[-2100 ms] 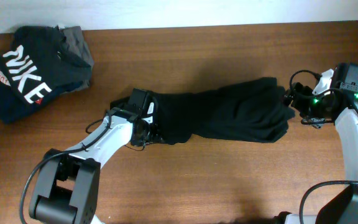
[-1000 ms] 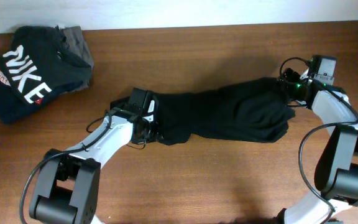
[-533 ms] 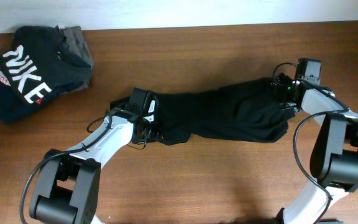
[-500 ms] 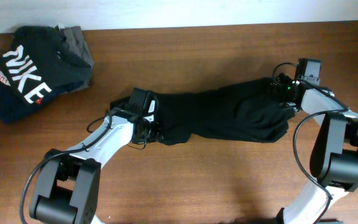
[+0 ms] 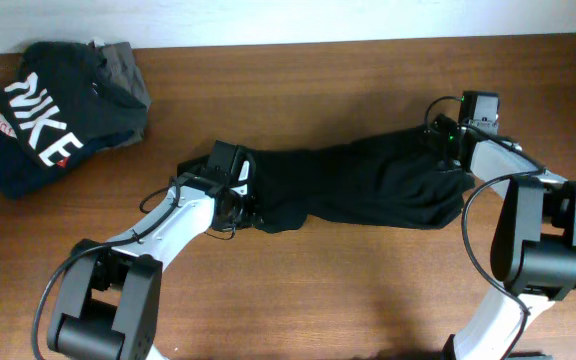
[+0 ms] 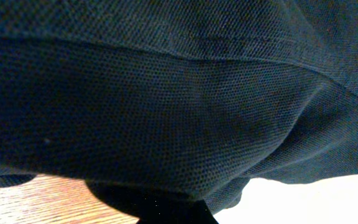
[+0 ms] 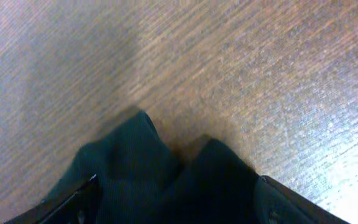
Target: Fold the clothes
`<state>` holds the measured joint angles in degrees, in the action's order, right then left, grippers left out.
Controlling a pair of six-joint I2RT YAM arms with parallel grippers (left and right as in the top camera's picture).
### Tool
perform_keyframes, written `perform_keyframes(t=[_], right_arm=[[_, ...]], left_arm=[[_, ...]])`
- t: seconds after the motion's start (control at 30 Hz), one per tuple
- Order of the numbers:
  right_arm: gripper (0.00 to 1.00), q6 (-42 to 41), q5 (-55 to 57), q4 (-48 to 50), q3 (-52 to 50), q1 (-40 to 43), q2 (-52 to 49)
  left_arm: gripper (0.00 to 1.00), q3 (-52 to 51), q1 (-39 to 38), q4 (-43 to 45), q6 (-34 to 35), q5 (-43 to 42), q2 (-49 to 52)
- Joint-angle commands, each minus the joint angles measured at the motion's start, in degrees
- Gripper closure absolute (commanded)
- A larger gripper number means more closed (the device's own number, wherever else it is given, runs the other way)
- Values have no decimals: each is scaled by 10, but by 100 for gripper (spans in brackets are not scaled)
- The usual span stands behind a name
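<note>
black T-shirt [image 5: 368, 185] lies bunched in a long band across mid worktop [image 5: 348, 290]. left end effector [image 5: 238, 200] pressed together, pinching its left end. right end effector [image 7: 176, 186] spread, straddling the two cloth peaks at the right end. Suggest seating deeper before clamping, then tensioning gently so the left pinch doesn't slip

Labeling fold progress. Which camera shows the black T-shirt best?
Overhead: it shows the whole black T-shirt, bunched into a long strip across the table. Left wrist shows only close-up fabric with a stitched hem, filling the frame. Right wrist shows just a crumpled edge of it on the wood.
</note>
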<state>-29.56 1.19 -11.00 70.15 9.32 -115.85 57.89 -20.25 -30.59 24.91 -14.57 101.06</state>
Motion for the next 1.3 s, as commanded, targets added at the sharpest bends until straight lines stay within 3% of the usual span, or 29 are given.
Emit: perform_keyframes(t=[0.0,0.07,0.13,0.33,0.53,0.67,0.97,1.27], right_arm=[[19,3,18,-1,7,-3,-29],[28,3,19,2,8,-3,-29],[53,3,-1,-7,22,-3,-29],[96,3,-14,-99,119,-3,-28],[96,33,-3,-230,242,-3,-27],[96,45,11,-316,305,-3,-22],[96,45,10,-388,308,-3,57],[96,45,10,-497,308,-3,199]], left_arm=[[99,-4,-3,2,-1,4,4],[99,-4,-3,2,-1,4,4],[99,-4,-3,2,-1,7,4],[99,-4,-3,2,-1,6,4],[99,15,-2,-16,-4,6,-19],[99,43,-2,-52,-32,8,-111],[99,66,-2,-81,-53,40,-331],[99,91,-2,-101,-53,87,-451]])
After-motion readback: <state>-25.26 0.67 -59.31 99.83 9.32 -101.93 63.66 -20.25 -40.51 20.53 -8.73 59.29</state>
